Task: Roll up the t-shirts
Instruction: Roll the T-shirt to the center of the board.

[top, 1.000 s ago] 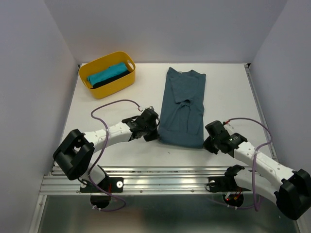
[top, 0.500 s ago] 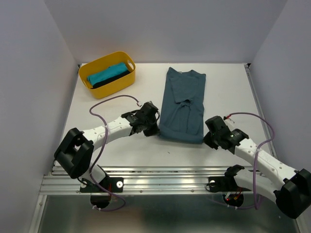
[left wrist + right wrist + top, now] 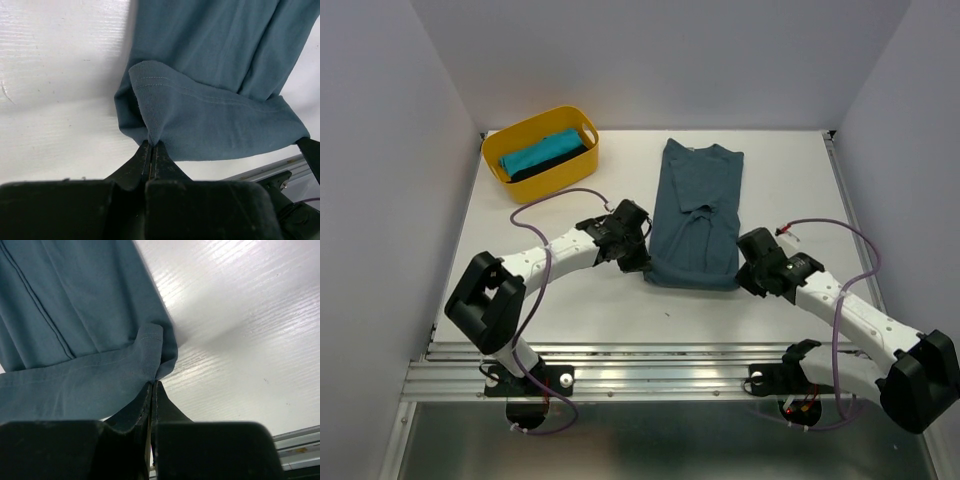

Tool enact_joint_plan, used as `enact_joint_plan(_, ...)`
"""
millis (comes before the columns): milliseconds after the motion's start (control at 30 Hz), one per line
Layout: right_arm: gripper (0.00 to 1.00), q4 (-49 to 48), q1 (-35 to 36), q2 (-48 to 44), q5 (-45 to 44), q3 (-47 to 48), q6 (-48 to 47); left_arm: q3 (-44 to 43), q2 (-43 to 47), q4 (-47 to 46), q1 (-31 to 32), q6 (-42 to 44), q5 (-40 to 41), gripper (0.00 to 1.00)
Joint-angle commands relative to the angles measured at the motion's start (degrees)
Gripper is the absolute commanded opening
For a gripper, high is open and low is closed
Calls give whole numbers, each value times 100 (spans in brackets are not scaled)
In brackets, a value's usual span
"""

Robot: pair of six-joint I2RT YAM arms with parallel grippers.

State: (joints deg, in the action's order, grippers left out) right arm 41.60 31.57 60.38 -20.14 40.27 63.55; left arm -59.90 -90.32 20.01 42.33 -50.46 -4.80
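A slate-blue t-shirt [image 3: 698, 205] lies folded lengthwise in a long strip on the white table [image 3: 570, 300], collar end far, hem end near. My left gripper [image 3: 645, 266] is shut on the hem's near left corner [image 3: 150, 117]. My right gripper [image 3: 740, 278] is shut on the hem's near right corner [image 3: 150, 352]. Both corners are lifted and turned back over the strip, so the near edge forms a fold. A turquoise t-shirt [image 3: 535, 153] and a black t-shirt [image 3: 560, 163] lie in the yellow basket [image 3: 545, 180].
The yellow basket stands at the far left corner. Grey walls close the left, right and back sides. A metal rail [image 3: 660, 372] runs along the near edge. Purple cables [image 3: 555, 212] loop over both arms.
Both grippers have moved away from the near edge with the hem corners, folding the shirt's near end back over itself. The strip now looks shorter.
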Motion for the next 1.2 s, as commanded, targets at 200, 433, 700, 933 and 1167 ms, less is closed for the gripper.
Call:
enact_joint_plan(200, 1, -30, 33, 465, -666, 692, -343, -417, -196, 108, -146, 185, 31, 0)
enact_joint_plan(433, 1, -187, -186, 1001, -755, 991, -685, -803, -564, 170, -304, 387, 110, 0)
enact_joint_plan(700, 1, -618, -485, 1415, -553, 1079, -967, -1112, -1022, 170, -365, 590, 313, 0)
enact_joint_plan(933, 5, -864, -600, 1837, -587, 1211, -1230, -1199, -1259, 12, -418, 686, 444, 2)
enact_joint_plan(1167, 19, -1190, -793, 2363, -587, 1378, -1591, -1542, -1435, 249, -427, 800, 1068, 50)
